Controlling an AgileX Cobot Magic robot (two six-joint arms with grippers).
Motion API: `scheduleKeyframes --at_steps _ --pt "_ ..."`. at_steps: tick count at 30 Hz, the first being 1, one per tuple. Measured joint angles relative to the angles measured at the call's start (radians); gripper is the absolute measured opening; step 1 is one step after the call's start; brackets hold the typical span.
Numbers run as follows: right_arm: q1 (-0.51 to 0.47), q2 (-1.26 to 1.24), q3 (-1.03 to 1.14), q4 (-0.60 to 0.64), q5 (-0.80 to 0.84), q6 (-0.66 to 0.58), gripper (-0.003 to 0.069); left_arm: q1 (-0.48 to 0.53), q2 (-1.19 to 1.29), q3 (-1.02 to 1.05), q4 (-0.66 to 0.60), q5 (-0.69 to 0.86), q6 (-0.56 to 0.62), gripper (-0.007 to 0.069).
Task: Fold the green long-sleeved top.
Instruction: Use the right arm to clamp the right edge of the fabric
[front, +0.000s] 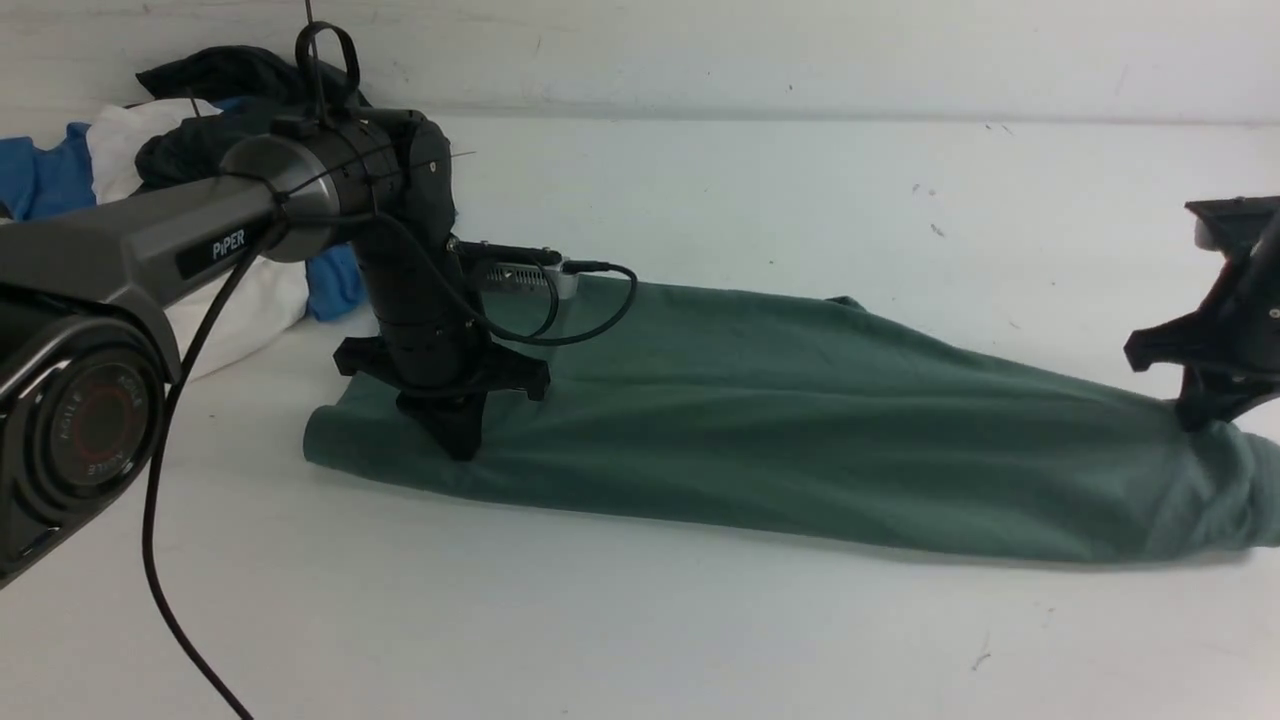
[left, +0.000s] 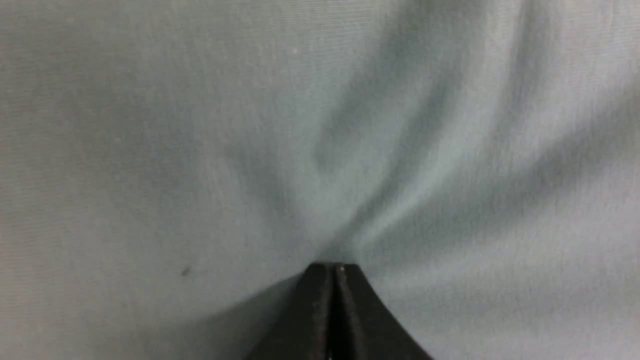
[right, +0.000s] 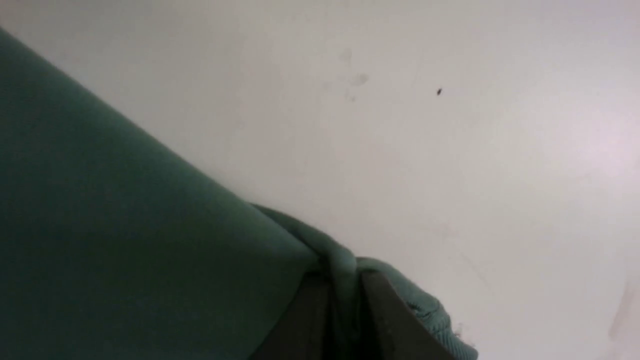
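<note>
White desk (front: 700, 640) carries the green top (front: 800, 440), laid as 1 long band from left to right. Left fingers (left: 312, 315) are pinched shut on its left end, the cloth puckering at their tips. Right fingers (right: 390, 320) clamp a roll of its right end. A heap of clothes (front: 150, 150) lies behind. Both holds look shallow, so a quick lift could drop 1 layer and spoil the fold.

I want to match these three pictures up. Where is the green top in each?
Front view: the green top stretches across the table, from left gripper to right gripper.
Left wrist view: the top fills the picture, pale grey, wrinkles meeting at the left gripper.
Right wrist view: the top covers half the picture, its end pinched in the right gripper.
Shared landmark: the black gripper tips on the cloth.
</note>
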Motion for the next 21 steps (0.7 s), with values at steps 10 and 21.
scheduleKeyframes --at_steps 10,21 --pt "0.002 0.028 -0.011 -0.127 -0.049 0.086 0.0184 0.0 -0.013 0.009 -0.007 0.001 0.0 -0.0004" --pt "0.057 -0.059 -0.092 0.103 0.135 0.07 0.0247 0.003 -0.144 0.012 0.013 0.009 -0.037 -0.0004"
